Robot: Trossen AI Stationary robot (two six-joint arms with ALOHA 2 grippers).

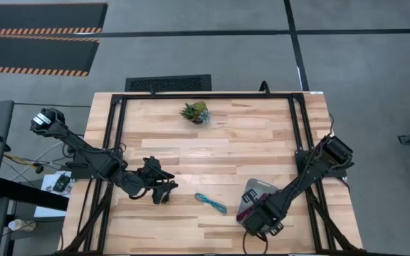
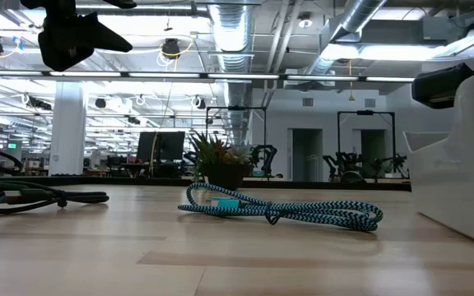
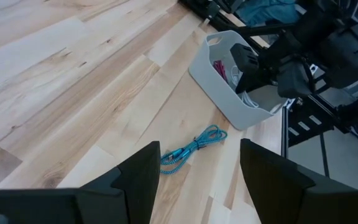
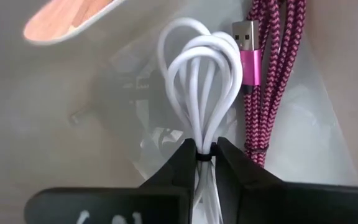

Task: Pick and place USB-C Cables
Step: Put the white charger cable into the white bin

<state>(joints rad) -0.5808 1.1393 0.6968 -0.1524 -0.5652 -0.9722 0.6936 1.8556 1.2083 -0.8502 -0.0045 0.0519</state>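
Note:
The teal-blue cable (image 1: 211,203) lies flat on the table between the arms, also in the low view (image 2: 278,212) and left wrist view (image 3: 194,146). My left gripper (image 1: 162,192) hovers open left of it (image 3: 199,155). The black cable (image 2: 31,197) lies on the wood at the low view's left. My right gripper (image 1: 258,217) reaches down into the pale tray (image 1: 250,190) and is shut on the white cable (image 4: 201,81). The maroon-red cable (image 4: 272,74) lies on the tray floor beside it. My right gripper (image 4: 205,149) pinches the white cable between its two fingers at the dark tie around the bundle's waist (image 4: 204,157). It comes from above, pointing down into the tray. The cable's loops (image 4: 197,56) fan out beyond the fingertips toward the tray floor.
A small green spiky plant (image 1: 195,112) stands near the table's far edge, well away from both arms. The tray's wall (image 3: 222,93) rises right of the teal cable. Bare wood lies across the table's middle. Black frame rails (image 1: 119,142) run along the table's sides.

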